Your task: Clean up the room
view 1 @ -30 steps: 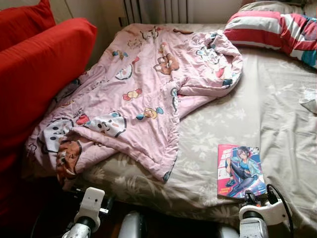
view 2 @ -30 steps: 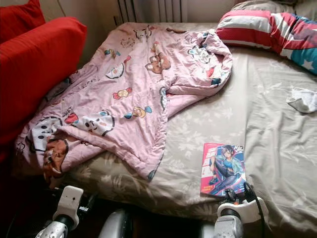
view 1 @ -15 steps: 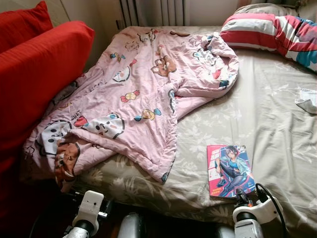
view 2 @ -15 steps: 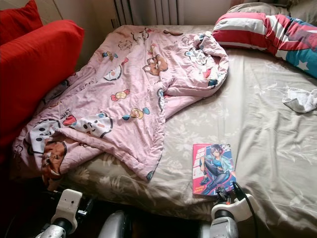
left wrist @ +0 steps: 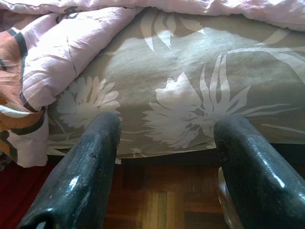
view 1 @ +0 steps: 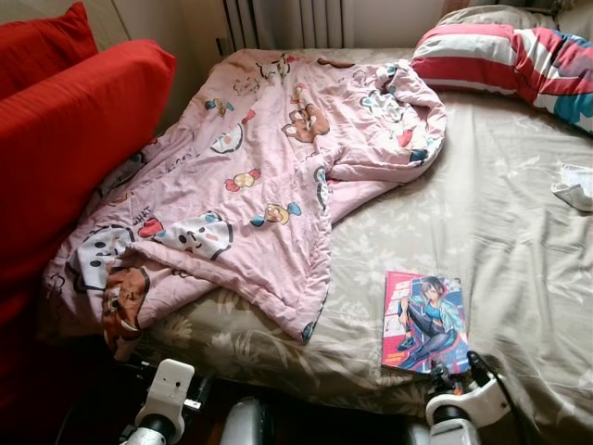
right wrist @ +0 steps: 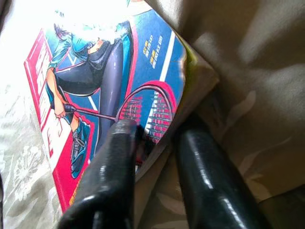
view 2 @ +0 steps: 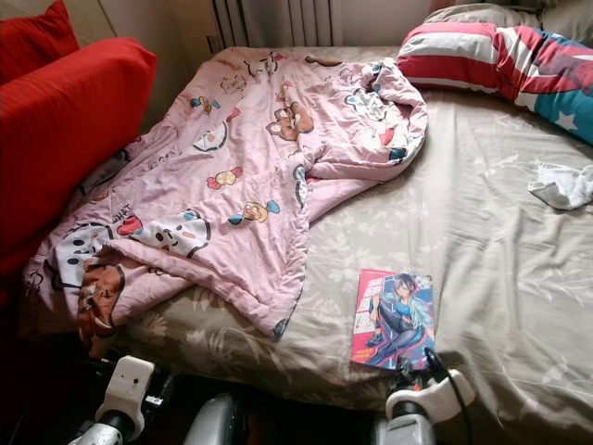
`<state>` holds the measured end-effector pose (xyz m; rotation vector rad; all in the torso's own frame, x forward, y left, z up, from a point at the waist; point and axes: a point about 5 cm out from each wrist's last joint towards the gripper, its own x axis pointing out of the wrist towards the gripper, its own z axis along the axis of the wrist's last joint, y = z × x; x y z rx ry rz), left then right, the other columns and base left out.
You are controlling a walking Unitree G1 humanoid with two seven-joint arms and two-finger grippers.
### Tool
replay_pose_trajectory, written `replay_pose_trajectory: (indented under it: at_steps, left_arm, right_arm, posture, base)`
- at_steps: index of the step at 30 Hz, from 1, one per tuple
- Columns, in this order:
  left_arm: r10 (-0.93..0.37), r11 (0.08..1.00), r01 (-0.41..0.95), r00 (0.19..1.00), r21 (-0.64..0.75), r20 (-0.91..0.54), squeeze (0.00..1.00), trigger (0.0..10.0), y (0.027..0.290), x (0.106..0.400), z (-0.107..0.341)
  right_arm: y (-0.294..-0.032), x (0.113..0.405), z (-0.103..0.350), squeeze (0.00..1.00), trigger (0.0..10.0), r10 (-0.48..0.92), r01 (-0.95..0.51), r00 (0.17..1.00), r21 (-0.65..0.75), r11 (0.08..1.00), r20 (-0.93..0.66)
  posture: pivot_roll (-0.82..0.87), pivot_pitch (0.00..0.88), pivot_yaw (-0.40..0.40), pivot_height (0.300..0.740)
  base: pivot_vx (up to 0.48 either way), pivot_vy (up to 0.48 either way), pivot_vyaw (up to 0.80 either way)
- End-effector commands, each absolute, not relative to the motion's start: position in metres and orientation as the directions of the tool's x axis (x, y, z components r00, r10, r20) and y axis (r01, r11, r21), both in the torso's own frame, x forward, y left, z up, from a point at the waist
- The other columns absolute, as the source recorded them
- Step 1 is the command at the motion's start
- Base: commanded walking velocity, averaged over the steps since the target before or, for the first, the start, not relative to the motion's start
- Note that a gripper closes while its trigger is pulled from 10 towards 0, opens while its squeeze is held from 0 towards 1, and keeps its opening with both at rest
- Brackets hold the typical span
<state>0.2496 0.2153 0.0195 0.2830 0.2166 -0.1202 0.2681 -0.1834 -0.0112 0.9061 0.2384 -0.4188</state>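
Step in hand: picking comic book (view 1: 425, 322) off bed (view 1: 519, 232), near front edge. Right gripper (right wrist: 157, 148) pinches book's near corner, one finger on cover, one beneath. Left gripper (left wrist: 164, 143) spread wide, idle below mattress edge by pink blanket (view 1: 269, 176). Next move likely calls for lifting book clear without letting it slip.

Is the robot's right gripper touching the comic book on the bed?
Touching. In the right wrist view, the right gripper has one black finger on the comic book cover and the other under its near edge, pinching it.
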Motion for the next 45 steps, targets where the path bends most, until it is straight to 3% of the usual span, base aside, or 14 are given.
replay_pose_trajectory:
  at_steps: [1, 14, 15, 16, 17, 29, 33, 38, 41, 45]
  left_arm:
    - [-0.073, 0.948, 0.145, 0.965, 0.283, -0.252, 0.00, 10.0, 0.223, 0.244, 0.017]
    - [-0.072, 0.947, 0.145, 0.965, 0.285, -0.253, 0.00, 10.0, 0.223, 0.244, 0.018]
    - [-0.071, 0.947, 0.145, 0.965, 0.286, -0.253, 0.00, 10.0, 0.224, 0.244, 0.018]
    - [-0.071, 0.947, 0.145, 0.965, 0.287, -0.253, 0.00, 10.0, 0.224, 0.244, 0.018]
    - [-0.071, 0.947, 0.145, 0.965, 0.288, -0.254, 0.00, 10.0, 0.225, 0.244, 0.018]
    - [-0.071, 0.940, 0.151, 0.964, 0.307, -0.256, 0.00, 10.0, 0.227, 0.244, 0.020]
    - [-0.069, 0.940, 0.150, 0.964, 0.306, -0.258, 0.00, 10.0, 0.226, 0.245, 0.019]
    - [-0.057, 0.944, 0.134, 0.966, 0.301, -0.251, 0.00, 10.0, 0.223, 0.251, 0.018]
    - [-0.052, 0.946, 0.128, 0.967, 0.298, -0.250, 0.00, 10.0, 0.221, 0.253, 0.018]
    - [-0.037, 0.952, 0.109, 0.969, 0.287, -0.245, 0.00, 10.0, 0.217, 0.257, 0.017]
  right_arm:
    - [-0.177, 0.261, -0.020, 0.00, 10.0, -0.238, 0.476, 0.877, 0.694, 0.540, -0.417]
    - [-0.183, 0.270, -0.013, 0.00, 10.0, -0.255, 0.466, 0.884, 0.715, 0.521, -0.391]
    - [-0.184, 0.272, -0.012, 0.00, 2.1, -0.258, 0.464, 0.886, 0.723, 0.512, -0.386]
    - [-0.184, 0.272, -0.012, 0.00, 2.1, -0.257, 0.463, 0.886, 0.724, 0.512, -0.385]
    - [-0.185, 0.273, -0.011, 0.00, 0.0, -0.259, 0.461, 0.888, 0.728, 0.507, -0.381]
    - [-0.189, 0.281, -0.006, 0.00, 0.0, -0.265, 0.450, 0.893, 0.737, 0.504, -0.364]
    - [-0.190, 0.282, -0.003, 0.00, 0.0, -0.274, 0.438, 0.899, 0.718, 0.540, -0.342]
    - [-0.187, 0.289, 0.012, 0.00, 0.0, -0.259, 0.349, 0.937, 0.635, 0.689, -0.234]
    - [-0.187, 0.292, 0.020, 0.00, 0.0, -0.260, 0.308, 0.950, 0.633, 0.711, -0.170]
    - [-0.177, 0.293, 0.032, 0.00, 0.0, -0.188, 0.199, 0.979, 0.505, 0.840, -0.075]
  posture:
    - [0.11, 0.217, 0.128, 0.591]
    - [0.12, 0.226, 0.139, 0.591]
    - [0.12, 0.227, 0.141, 0.591]
    - [0.12, 0.228, 0.143, 0.591]
    - [0.12, 0.228, 0.143, 0.591]
    - [0.12, 0.225, 0.151, 0.591]
    - [0.12, 0.218, 0.146, 0.591]
    - [0.10, 0.201, 0.129, 0.591]
    - [0.09, 0.186, 0.117, 0.591]
    - [0.08, 0.164, 0.099, 0.591]
  base:
    - [0.000, 0.000, 0.00]
    - [0.000, 0.000, 0.00]
    - [0.000, 0.000, 0.00]
    - [0.000, 0.000, 0.00]
    - [0.000, 0.000, 0.00]
    - [0.000, 0.000, 0.00]
    - [0.000, 0.000, 0.00]
    - [0.000, 0.000, 0.00]
    - [0.000, 0.000, 0.00]
    - [0.000, 0.000, 0.00]
